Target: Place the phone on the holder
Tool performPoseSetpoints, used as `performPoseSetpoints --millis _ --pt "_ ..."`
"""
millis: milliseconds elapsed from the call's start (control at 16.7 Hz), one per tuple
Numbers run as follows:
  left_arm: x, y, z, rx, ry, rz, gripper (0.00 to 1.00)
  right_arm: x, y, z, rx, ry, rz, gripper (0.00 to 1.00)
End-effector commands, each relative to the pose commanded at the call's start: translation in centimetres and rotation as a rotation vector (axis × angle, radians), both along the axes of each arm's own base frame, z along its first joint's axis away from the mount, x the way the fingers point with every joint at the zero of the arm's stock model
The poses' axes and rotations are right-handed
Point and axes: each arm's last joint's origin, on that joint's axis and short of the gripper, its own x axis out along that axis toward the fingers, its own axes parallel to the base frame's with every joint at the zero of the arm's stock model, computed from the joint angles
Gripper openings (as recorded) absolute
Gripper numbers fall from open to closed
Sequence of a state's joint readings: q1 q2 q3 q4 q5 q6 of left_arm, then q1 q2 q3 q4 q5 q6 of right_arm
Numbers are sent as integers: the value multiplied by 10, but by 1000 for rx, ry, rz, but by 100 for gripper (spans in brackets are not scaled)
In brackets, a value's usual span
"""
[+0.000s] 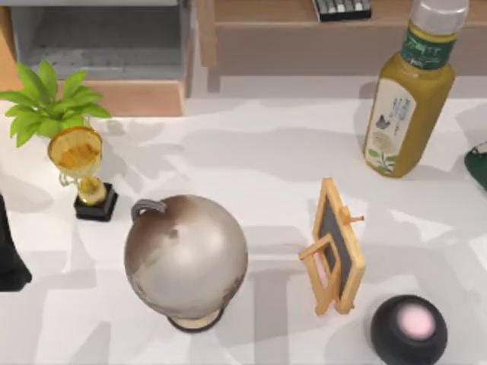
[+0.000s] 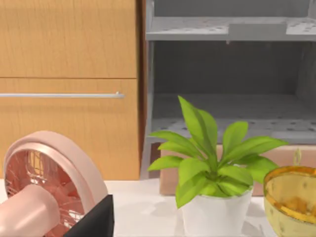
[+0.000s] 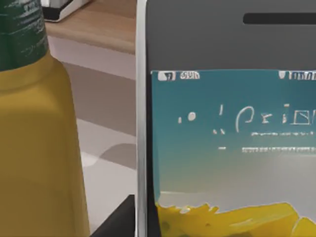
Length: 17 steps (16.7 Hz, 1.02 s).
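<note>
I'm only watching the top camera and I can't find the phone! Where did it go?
Observer: The phone is right up close in the right wrist view, with its screen lit.
Operator: What's next to it?
Observer: The yellow bottle stands just beside it, with a strip of table between them.
Operator: Is anything hiding past the left side of the table?
Observer: Yes, the left wrist view has a pink fan standing near the plant, with a wooden cabinet behind it.
</note>
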<state>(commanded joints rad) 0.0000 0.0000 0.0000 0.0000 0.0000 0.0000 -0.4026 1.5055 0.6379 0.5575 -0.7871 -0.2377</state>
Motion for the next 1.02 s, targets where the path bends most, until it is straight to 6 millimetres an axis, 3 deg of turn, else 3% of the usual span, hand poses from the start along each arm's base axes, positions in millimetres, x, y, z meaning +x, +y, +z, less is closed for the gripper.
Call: performPoseSetpoints --millis 240,1020 --pt "0 0 0 0 0 0 100 0 0 0 0 -1 -2 0" --pt "0 0 0 0 0 0 100 0 0 0 0 -1 -2 98"
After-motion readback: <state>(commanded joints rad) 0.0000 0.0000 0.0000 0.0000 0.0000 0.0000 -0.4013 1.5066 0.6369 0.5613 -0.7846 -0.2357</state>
